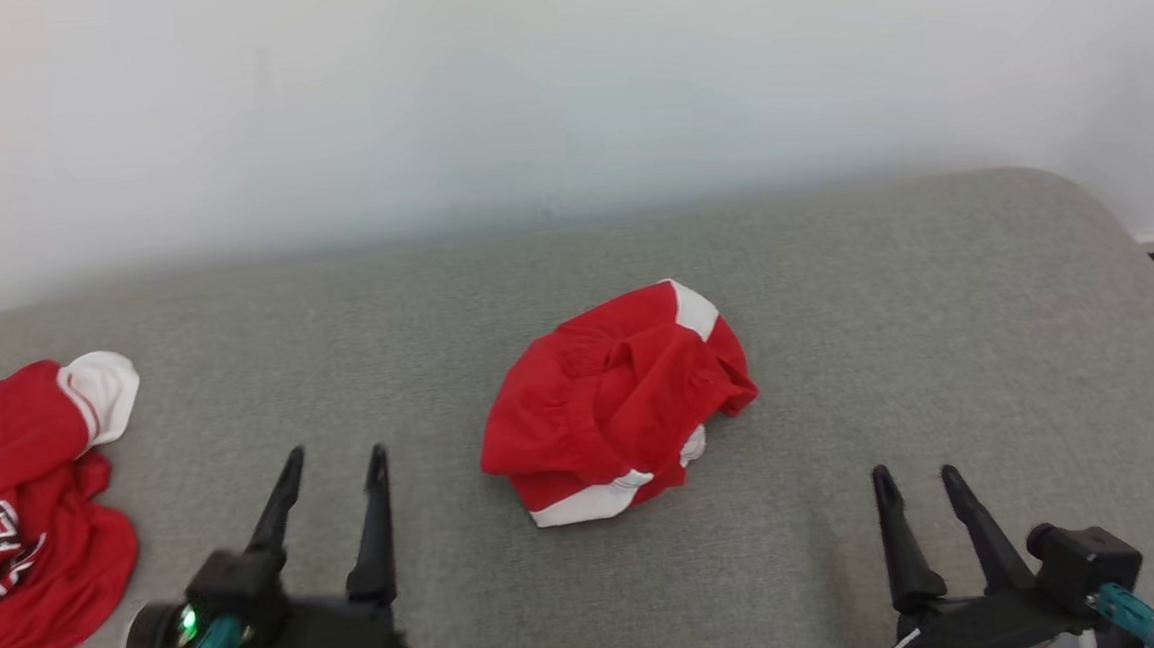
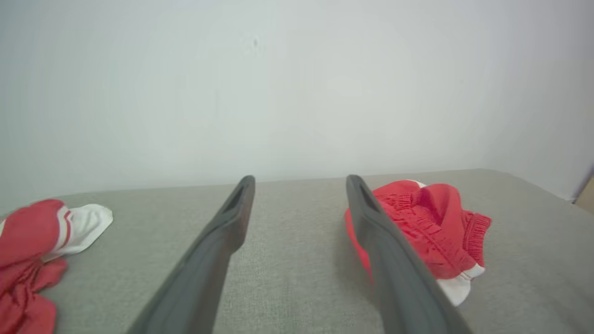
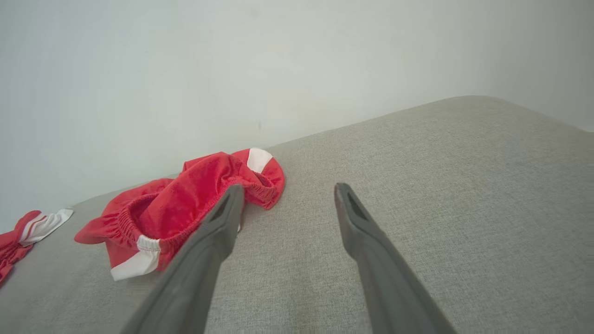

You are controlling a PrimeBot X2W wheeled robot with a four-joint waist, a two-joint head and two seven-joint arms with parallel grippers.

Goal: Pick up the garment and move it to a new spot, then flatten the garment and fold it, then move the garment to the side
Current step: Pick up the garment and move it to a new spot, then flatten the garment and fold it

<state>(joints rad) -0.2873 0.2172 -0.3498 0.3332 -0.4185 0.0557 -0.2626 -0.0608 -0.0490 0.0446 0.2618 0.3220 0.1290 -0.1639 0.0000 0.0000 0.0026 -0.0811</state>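
Observation:
The garment is a red pair of shorts with white trim and an elastic waistband. It lies crumpled in a heap at the middle of the grey padded surface. My left gripper hovers open and empty to the garment's near left. In the left wrist view, the left gripper has bare grey fabric between its fingers, and the garment lies just right of the right finger. My right gripper stands open at the near right. The garment lies beyond the left finger of this gripper.
A second red garment with white lettering and a white cuff lies bunched at the left edge of the surface. It appears in both wrist views as well. A pale wall rises behind. The surface curves off at the right.

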